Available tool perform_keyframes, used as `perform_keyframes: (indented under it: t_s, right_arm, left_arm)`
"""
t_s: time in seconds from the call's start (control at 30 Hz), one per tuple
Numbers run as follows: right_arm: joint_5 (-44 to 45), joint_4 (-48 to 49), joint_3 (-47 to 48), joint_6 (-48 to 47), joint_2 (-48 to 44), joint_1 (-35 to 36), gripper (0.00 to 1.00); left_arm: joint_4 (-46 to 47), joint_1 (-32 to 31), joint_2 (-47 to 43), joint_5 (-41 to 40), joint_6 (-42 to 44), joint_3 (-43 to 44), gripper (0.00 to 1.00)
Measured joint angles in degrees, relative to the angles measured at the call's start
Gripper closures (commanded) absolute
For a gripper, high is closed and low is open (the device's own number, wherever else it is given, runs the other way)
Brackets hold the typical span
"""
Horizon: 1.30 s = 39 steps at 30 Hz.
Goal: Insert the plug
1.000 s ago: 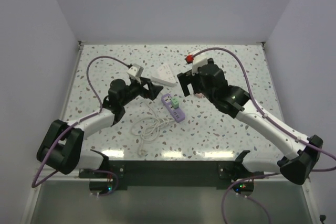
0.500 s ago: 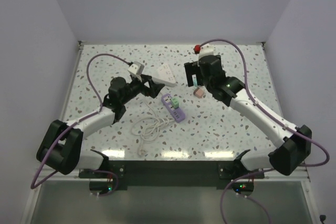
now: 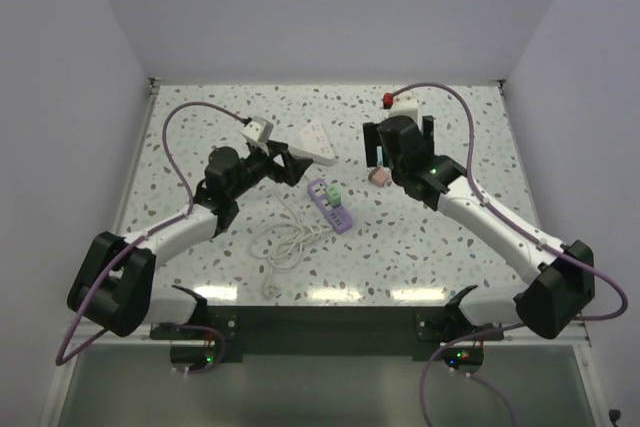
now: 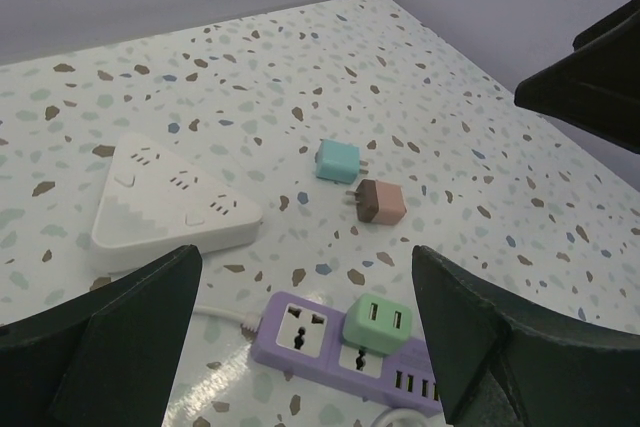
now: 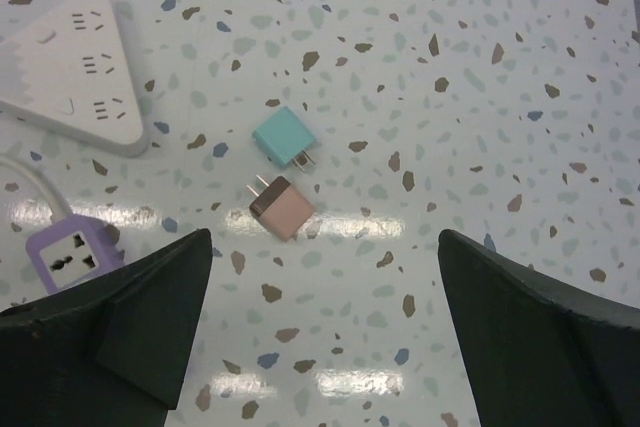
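Nearest my bases, a white cable [image 3: 285,237] lies in loose loops on the speckled table [image 3: 430,257]. It runs up to the purple power strip [image 3: 330,205], which lies flat and slanted between my two arms. A green plug [image 4: 377,322] is seated in the strip, and the socket next to it is free.

My left end effector [image 4: 305,277] is held well above the table, just left of the strip's far end. Its fingers are spread wide with nothing between them, and they frame the strip from that wrist's view. My right end effector [image 5: 325,277] is held higher and further out, pointing down at a slant. Its fingers are also fully spread and carry nothing.

The two loose plugs lie on the table directly below the right end effector, to the right of the purple strip and apart from it. The brown plug [image 5: 282,209] is the nearer one and the teal plug [image 5: 283,136] sits just beyond it. Both lie on their sides, very close together, but they do not touch. Their prongs point opposite ways: the brown plug's prongs aim towards the teal one, and the teal plug's prongs aim back past the brown one. Neither plug is in a socket, and no finger touches either of them.

Further out on the left, beyond my left end effector, a white triangular power strip [image 4: 170,197] lies flat with its sockets facing up. It is well clear of both loose plugs.
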Motion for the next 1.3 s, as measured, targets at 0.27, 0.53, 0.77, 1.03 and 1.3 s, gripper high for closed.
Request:
perform_keyframes:
  t_s: [0.27,0.53,0.77,1.03,1.3]
  right_arm:
    - [-0.4,1.7,-2.6,1.6,-0.1,-1.0,0.01]
    - [-6.2,4.7,-4.9,10.5,2.6,-8.4,0.01]
    - [-11.1,6.7,-5.0,13.9,11.6,-11.5,0.01]
    - [-17.5,9.5,-5.4,7.3,17.7,-11.8,0.01]
    - [-30.9,11.6,-4.5,-3.8,21.6,-15.5,0.01]
  left_arm:
    - [0.0,0.0,-0.1,0.4,0.0,0.0,0.08]
    - [0.0,0.0,-2.5,0.0,0.0,-0.3,0.08]
    - [-0.1,0.0,-4.0,-0.3,0.5,-1.1,0.07]
    - [-0.3,0.0,-4.5,-1.0,1.0,-1.7,0.07]
    - [-0.4,0.0,-4.5,-1.2,1.5,-1.8,0.07]
